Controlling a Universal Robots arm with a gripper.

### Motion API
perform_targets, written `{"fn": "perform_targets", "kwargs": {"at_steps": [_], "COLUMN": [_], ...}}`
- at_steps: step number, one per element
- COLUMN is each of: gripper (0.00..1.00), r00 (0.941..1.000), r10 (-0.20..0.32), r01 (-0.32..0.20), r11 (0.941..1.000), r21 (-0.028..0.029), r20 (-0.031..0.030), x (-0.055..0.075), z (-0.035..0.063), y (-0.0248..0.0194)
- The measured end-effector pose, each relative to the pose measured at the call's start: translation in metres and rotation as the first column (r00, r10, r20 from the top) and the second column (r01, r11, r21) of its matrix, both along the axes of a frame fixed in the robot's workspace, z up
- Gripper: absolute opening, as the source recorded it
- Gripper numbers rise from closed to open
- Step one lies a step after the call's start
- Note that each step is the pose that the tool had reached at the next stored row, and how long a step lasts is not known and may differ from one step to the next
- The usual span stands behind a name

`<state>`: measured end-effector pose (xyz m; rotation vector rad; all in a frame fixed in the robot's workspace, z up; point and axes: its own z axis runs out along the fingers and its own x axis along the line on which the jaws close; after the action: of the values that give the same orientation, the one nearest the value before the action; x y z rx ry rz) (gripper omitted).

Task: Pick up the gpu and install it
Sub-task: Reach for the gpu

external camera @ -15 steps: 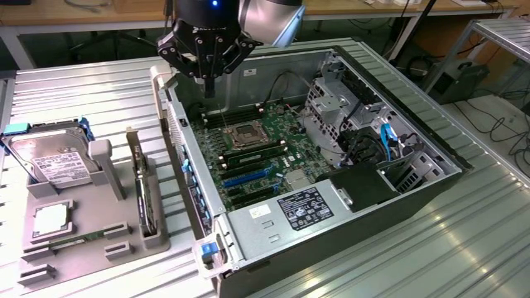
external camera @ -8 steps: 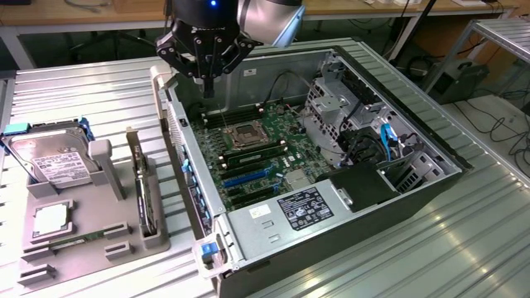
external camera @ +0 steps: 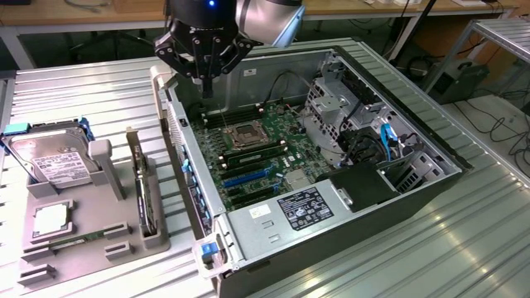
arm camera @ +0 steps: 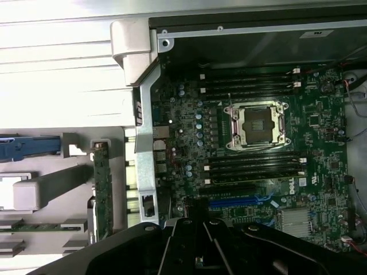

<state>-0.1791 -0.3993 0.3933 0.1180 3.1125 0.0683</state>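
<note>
The gpu (external camera: pixel 146 186) is a thin dark card standing on its long edge in a slot of the grey holder (external camera: pixel 87 217), at the exterior view's left of the open computer case (external camera: pixel 414 198). In the wrist view the gpu (arm camera: pixel 102 189) appears edge-on as a narrow green strip. My gripper (external camera: pixel 207 90) hangs above the far end of the case, over the motherboard (external camera: pixel 265 155), well apart from the gpu. Its fingers meet in a point, shut with nothing between them. The gripper (arm camera: pixel 198 220) is a dark mass over the board.
On the grey holder also rest a silver hard drive (external camera: pixel 54 158), a square processor (external camera: pixel 49 220) and a slim green memory stick (external camera: pixel 79 239). The case's side wall (external camera: pixel 186 174) stands between holder and motherboard. A processor socket (arm camera: pixel 255 123) sits mid-board. Drive cages (external camera: pixel 339 105) and cables crowd the case's right.
</note>
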Motion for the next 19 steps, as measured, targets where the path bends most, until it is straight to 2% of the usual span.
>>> {"fn": "perform_targets", "kwargs": {"at_steps": [19], "gripper": [0.11], "r00": [1.0000], "r10": [0.000], "r01": [0.000], "r11": [1.0000], "r21": [0.0000], "r20": [0.0000], "x": [-0.0062], "z": [0.0000], "y": [0.0000]}}
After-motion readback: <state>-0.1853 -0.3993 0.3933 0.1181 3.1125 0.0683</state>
